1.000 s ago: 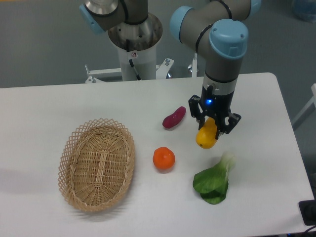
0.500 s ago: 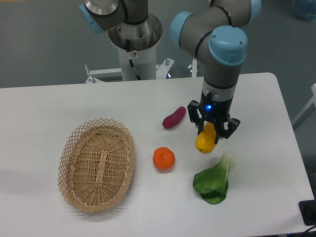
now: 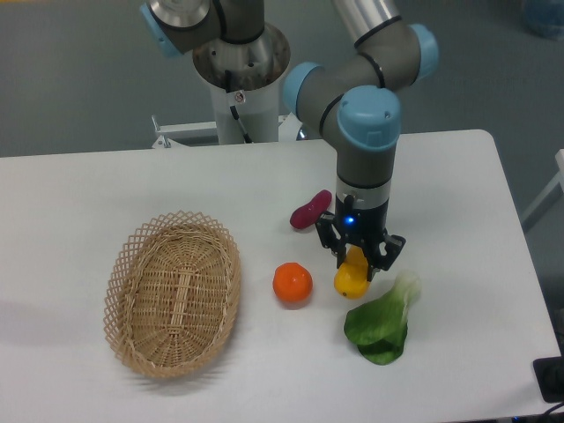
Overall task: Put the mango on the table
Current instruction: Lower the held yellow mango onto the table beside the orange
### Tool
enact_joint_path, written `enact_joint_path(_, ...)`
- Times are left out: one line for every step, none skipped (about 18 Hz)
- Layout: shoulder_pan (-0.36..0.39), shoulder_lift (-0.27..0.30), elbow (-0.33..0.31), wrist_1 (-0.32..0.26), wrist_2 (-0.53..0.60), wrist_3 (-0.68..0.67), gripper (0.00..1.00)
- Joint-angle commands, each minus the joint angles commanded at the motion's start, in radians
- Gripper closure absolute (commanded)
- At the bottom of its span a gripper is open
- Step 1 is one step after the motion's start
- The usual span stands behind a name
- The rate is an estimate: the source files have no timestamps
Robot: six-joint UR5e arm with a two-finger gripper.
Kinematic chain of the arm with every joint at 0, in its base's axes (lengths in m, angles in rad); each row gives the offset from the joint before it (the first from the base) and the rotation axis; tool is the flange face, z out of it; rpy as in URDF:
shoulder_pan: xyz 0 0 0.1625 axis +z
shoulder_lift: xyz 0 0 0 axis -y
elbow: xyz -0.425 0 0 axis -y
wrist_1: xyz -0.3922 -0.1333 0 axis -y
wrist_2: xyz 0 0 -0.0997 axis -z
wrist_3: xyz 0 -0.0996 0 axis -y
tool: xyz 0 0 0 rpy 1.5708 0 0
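The yellow mango (image 3: 352,278) hangs in my gripper (image 3: 356,261), whose black fingers are shut on its upper part. It is low over the white table (image 3: 458,229), between the round orange fruit (image 3: 293,284) on its left and the green leafy vegetable (image 3: 382,321) at its lower right. I cannot tell whether the mango touches the tabletop. The arm comes down from the upper middle of the view.
A dark purple-red sweet potato (image 3: 310,210) lies just behind and left of the gripper. An oval woven wicker basket (image 3: 174,293), with nothing in it, stands at the left. The robot's base column (image 3: 238,79) is at the back.
The gripper with the mango has moved left and toward the front of the table, lower than before, closer to the orange fruit and the leafy vegetable. Nothing else has moved.
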Motion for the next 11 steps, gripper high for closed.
enact_joint_path(0.0,-0.011,0.0,0.003,0.0,0.014,0.64)
enact_joint_path(-0.002,-0.027,0.001,0.024,0.0,0.018,0.64)
enact_joint_path(-0.003,-0.041,0.003,0.046,0.0,0.014,0.64)
enact_joint_path(-0.011,-0.055,0.002,0.063,0.002,0.015,0.64)
enact_joint_path(-0.014,-0.06,-0.008,0.069,0.011,0.019,0.64)
enact_joint_path(-0.017,-0.061,-0.02,0.071,0.029,0.022,0.64)
enact_joint_path(-0.017,-0.061,-0.02,0.071,0.047,0.025,0.64)
enact_joint_path(-0.018,-0.07,-0.023,0.071,0.058,0.034,0.64)
enact_joint_path(-0.021,-0.081,-0.023,0.071,0.063,0.04,0.64)
enact_joint_path(-0.029,-0.098,-0.018,0.071,0.067,0.04,0.64)
enact_joint_path(-0.035,-0.103,-0.017,0.071,0.068,0.038,0.64)
